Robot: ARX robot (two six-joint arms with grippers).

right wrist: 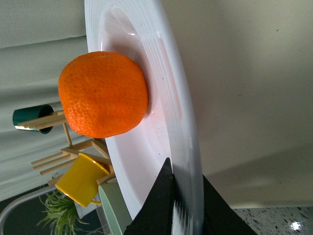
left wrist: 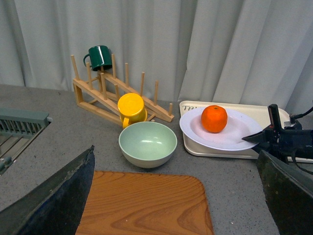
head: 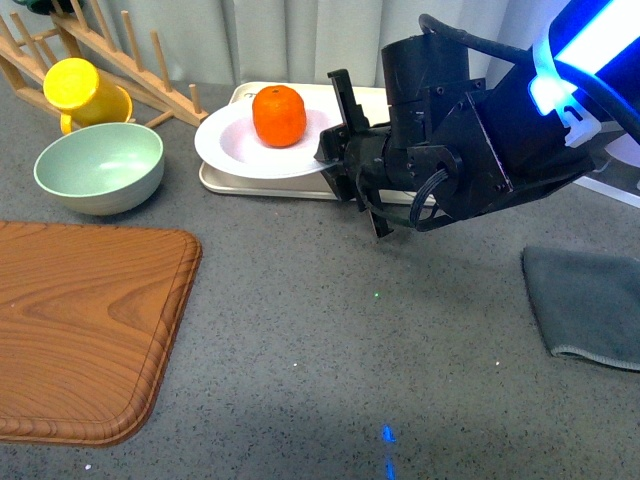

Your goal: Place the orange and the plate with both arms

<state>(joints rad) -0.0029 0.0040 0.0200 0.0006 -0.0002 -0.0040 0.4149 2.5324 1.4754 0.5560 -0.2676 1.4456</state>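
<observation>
Orange (head: 278, 115) is seen resting in the deep centre of the white plate (head: 235, 145), which is set on the beige tray (head: 245, 182) at the back of the counter (head: 350, 330). The plate's near rim is pinched by the right gripper (head: 330, 155). The left gripper's fingers (left wrist: 54, 196) are held spread, well apart from everything, above the wooden board (left wrist: 146, 205).

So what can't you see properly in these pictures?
- Beige tray: front view, mostly covered by the plate and the right arm.
- Right claw: right wrist view, only its tips show, clamped on the plate rim.
- Left claw: left wrist view, cut off by the picture's edges.
- Grey cloth: front view, cut off by the edge.
</observation>
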